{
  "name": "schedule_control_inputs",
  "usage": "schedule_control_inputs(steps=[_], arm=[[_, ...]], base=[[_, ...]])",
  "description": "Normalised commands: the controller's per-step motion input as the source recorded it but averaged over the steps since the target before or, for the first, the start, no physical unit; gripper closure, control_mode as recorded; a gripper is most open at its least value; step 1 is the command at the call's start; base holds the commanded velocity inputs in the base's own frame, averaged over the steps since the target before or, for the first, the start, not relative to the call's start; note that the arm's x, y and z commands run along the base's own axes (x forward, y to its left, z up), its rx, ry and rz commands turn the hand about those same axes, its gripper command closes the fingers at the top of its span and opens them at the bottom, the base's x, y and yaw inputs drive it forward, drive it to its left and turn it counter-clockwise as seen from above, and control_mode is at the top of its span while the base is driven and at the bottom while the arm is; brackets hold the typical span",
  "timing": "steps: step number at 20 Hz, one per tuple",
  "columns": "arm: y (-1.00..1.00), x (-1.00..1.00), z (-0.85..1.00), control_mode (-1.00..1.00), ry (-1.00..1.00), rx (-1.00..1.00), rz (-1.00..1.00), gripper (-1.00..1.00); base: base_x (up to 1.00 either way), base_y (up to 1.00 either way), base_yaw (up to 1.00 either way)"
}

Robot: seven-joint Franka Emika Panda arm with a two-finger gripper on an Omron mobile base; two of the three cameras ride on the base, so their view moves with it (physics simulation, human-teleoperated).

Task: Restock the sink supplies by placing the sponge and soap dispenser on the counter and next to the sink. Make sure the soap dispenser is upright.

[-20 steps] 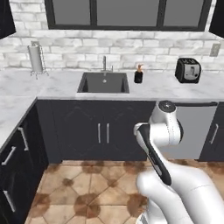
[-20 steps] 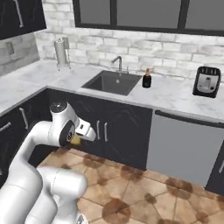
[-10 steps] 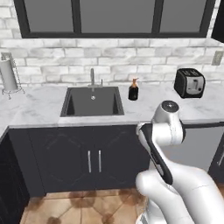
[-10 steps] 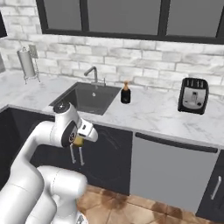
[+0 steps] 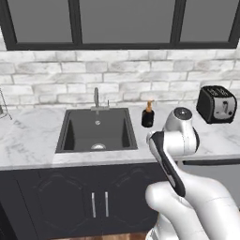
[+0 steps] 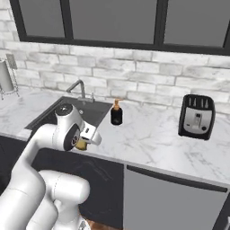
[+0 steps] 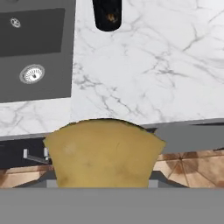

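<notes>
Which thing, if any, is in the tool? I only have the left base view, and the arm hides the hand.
Observer: The sponge. The hand view shows it gripped in the tool.
Operator: Where is the tool pointing?
Observer: Down at the counter near its front edge, just right of the sink.
Operator: How does the dispenser sit from there?
Observer: In the hand view, the dispenser is straight ahead at the far side of the counter, with marble between it and the sponge.
</notes>
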Motion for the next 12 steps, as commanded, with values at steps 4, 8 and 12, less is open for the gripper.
schedule_control_inputs(steps=[4, 8, 12], arm=[[0.0, 0.46, -0.31, -1.0, 0.1, 0.0, 0.0, 1.0], [0.0, 0.95, -0.34, -1.0, 0.19, 0.0, 0.0, 1.0], [0.0, 0.73, -0.15, -1.0, 0.13, 0.0, 0.0, 1.0]], base=[[0.12, 0.0, 0.0], [0.0, 0.0, 0.0], [0.0, 0.0, 0.0]])
